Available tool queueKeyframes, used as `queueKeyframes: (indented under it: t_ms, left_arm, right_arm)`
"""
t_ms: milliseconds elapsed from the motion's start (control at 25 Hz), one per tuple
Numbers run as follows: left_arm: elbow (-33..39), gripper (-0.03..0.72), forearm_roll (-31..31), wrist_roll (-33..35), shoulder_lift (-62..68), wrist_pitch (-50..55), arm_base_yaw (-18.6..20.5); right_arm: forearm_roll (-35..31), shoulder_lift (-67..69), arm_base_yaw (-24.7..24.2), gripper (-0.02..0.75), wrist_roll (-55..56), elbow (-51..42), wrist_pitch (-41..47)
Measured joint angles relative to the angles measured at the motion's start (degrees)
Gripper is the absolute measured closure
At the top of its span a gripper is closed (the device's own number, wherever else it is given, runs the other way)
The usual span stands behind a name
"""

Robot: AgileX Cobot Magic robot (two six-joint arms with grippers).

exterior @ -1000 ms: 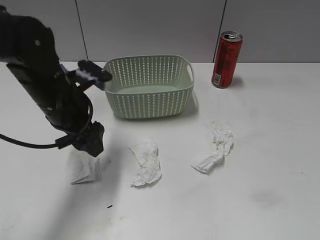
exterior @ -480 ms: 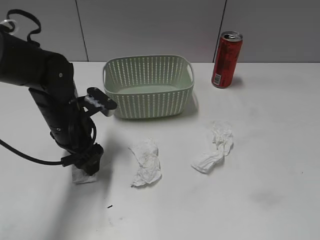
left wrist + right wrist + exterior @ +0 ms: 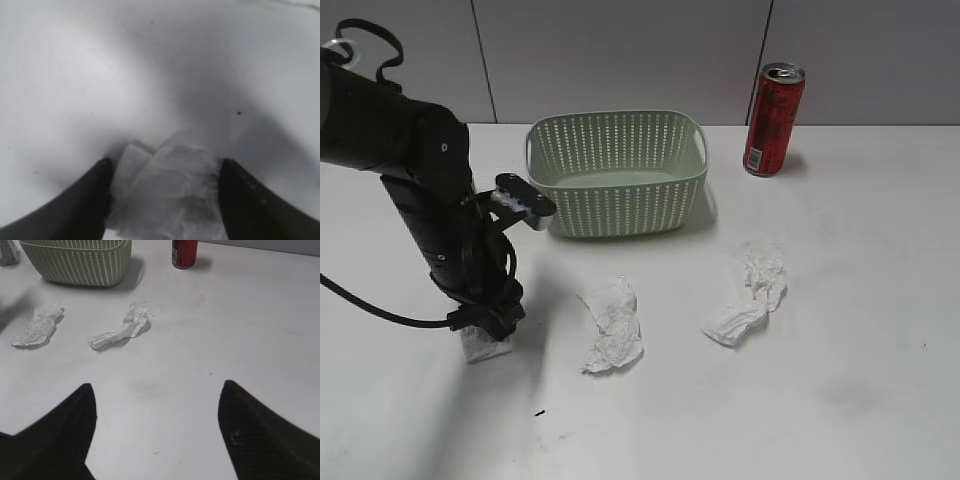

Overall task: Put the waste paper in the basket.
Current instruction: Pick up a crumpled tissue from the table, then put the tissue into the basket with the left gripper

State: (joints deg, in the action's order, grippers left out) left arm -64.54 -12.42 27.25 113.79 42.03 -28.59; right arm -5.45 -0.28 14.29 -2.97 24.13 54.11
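Note:
Three crumpled white waste paper wads lie on the white table in front of the sage-green basket (image 3: pixel 620 200). My left gripper (image 3: pixel 490 320) is down over the left wad (image 3: pixel 483 346), which it mostly hides. In the left wrist view the open fingers (image 3: pixel 165 161) stand on either side of that wad (image 3: pixel 167 192). The middle wad (image 3: pixel 612 325) and the right wad (image 3: pixel 752 293) lie free. The right wrist view shows the middle wad (image 3: pixel 37 327), the right wad (image 3: pixel 122 327) and the basket (image 3: pixel 75 265). My right gripper (image 3: pixel 157 387) is open and empty above bare table, outside the exterior view.
A red can (image 3: pixel 774 120) stands upright to the right of the basket, also seen in the right wrist view (image 3: pixel 184 252). A white packet (image 3: pixel 7 252) shows at the top left corner of the right wrist view. A grey wall runs behind the table.
My left arm has come down and its gripper has dropped onto the left wad. The other two wads, the basket and the can have not moved.

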Motion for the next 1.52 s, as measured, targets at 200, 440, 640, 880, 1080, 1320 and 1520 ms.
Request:
queueKeyframes:
  t_ms: [200, 440, 640, 880, 1080, 1320, 1520]
  left_arm:
    - [0.0, 0.581, -0.7, 0.0, 0.0, 0.7, 0.0]
    - [-1.9, 0.678, 1.4, 0.0, -0.3, 3.7, 0.0]
    - [-14.4, 0.680, 4.0, 0.0, -2.3, 13.2, 0.0]
    - [-32.9, 0.682, 4.1, 0.0, -2.3, 12.5, 0.0]
    - [-36.5, 0.683, 1.4, 0.0, -2.4, -6.5, 0.0]
    - [-36.5, 0.683, -3.9, 0.1, 1.1, -18.0, 0.0]
    - [-36.5, 0.676, -6.2, 0.0, 5.7, -18.2, 0.0]
  right_arm:
    - [0.0, 0.0, 0.0, 0.166, 0.0, 0.0, 0.0]
    - [0.0, 0.0, 0.0, 0.166, 0.0, 0.0, 0.0]
    - [0.0, 0.0, 0.0, 0.166, 0.0, 0.0, 0.0]
    - [0.0, 0.0, 0.0, 0.166, 0.0, 0.0, 0.0]
    - [0.0, 0.0, 0.0, 0.166, 0.0, 0.0, 0.1]
    - [0.0, 0.0, 0.0, 0.166, 0.0, 0.0, 0.1]
    - [0.0, 0.0, 0.0, 0.166, 0.0, 0.0, 0.1]
